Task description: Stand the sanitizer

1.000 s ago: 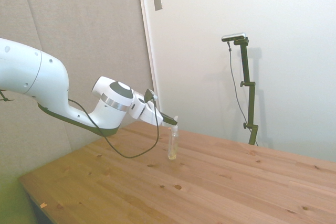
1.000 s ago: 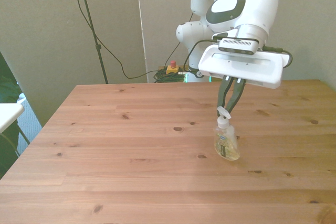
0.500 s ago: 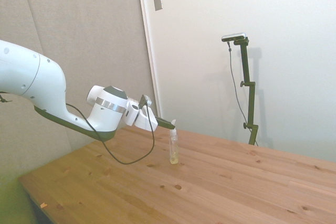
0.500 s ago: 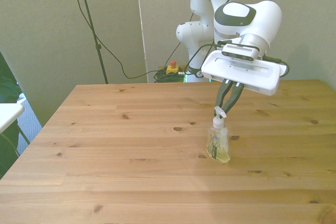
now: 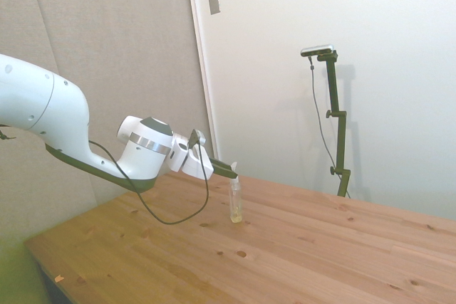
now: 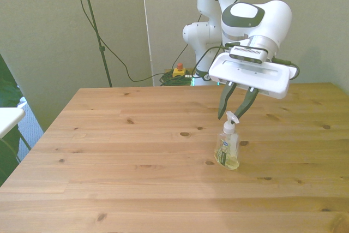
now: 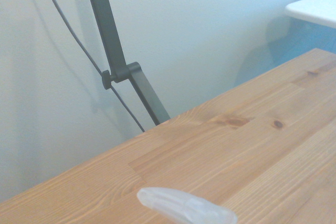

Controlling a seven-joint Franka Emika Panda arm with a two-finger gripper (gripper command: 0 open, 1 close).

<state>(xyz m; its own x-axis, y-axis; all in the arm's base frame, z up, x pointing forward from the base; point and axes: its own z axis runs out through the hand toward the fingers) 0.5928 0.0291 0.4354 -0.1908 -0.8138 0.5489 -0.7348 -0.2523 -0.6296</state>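
Note:
The sanitizer stands upright on the wooden table, a slim clear bottle with yellowish liquid, a white label and a white pump top. In the side view the sanitizer is a thin upright shape. My gripper is open, its two dark fingers spread either side of the pump top and not touching it. From the side, the gripper sits level with the pump, reaching in from the left. The wrist view shows the blurred pump top close by.
A white surface edge shows at the front view's left, beyond the table's edge. A red button box and cables lie behind the table. Bare wood surrounds the bottle.
The fingers were shut on the pump top; now they have spread and let go. The bottle went from leaning to upright and stays standing.

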